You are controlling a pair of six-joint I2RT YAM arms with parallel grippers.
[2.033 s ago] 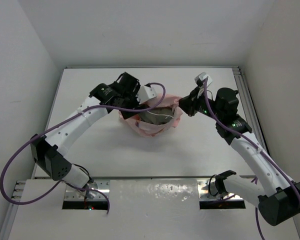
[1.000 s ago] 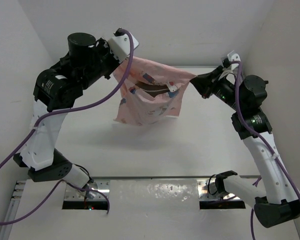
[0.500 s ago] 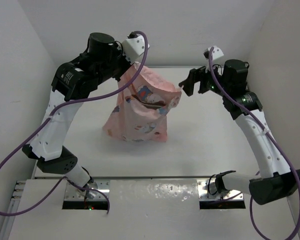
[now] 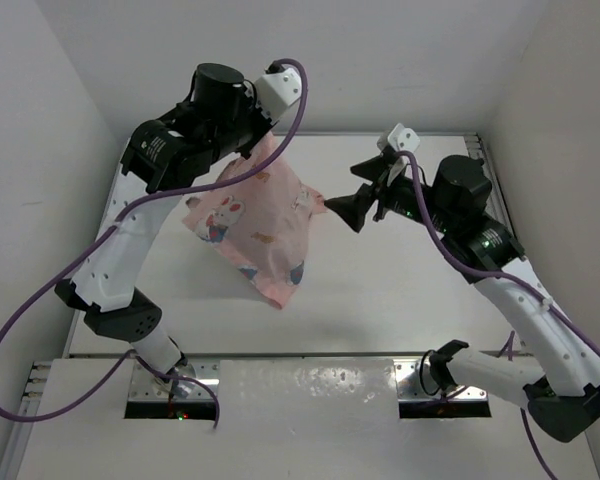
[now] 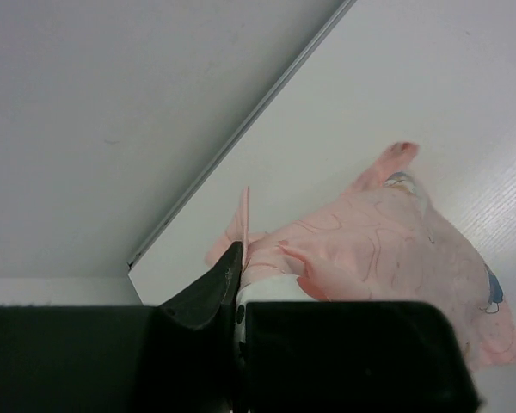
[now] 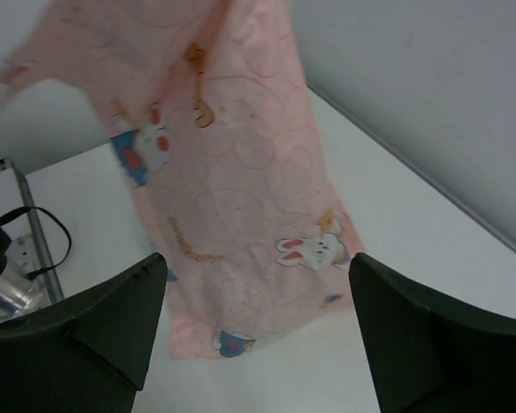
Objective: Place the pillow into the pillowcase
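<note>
You had L tool (image 5: 241,267) clamped on top corner of pillowcase (image 4: 255,225), which hung long-axis down, clear of table (image 4: 400,290). Pillow not visible. Your R tool (image 4: 346,192), jaws apart and empty, faced the cloth from just right: prob. nearer arm for free edge.

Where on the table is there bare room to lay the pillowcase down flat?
Bare table lies in front, between the hanging pillowcase and the arm bases. It is crowded farther back, where the open right tool faces the cloth that the left tool holds.
</note>
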